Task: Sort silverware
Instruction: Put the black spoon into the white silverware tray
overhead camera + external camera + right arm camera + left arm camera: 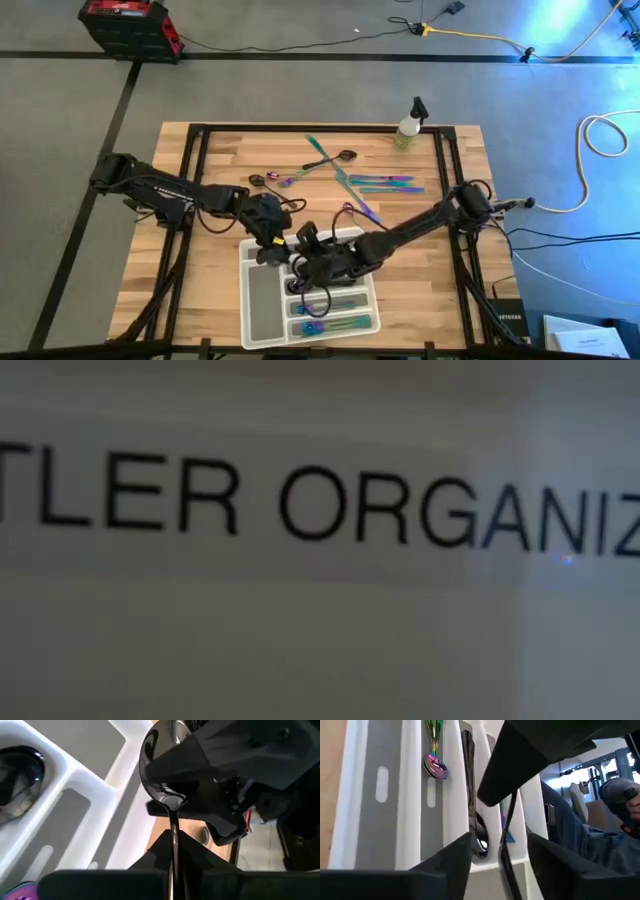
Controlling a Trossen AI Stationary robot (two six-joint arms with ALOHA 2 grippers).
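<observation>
Both arms are meeting over the far end of the white compartment tray [258, 322] near the table's front edge. The right gripper [175, 851] is pinching the thin handle of a dark spoon [161, 767], its bowl standing up against the left gripper [270, 243]. The left gripper's fingers are parted. Another dark spoon [479, 837] and an iridescent spoon [435, 764] are lying in the tray's narrow slots, while more silverware [372, 183] is lying scattered on the wooden table [210, 285] beyond, near a spray bottle [409, 127].
</observation>
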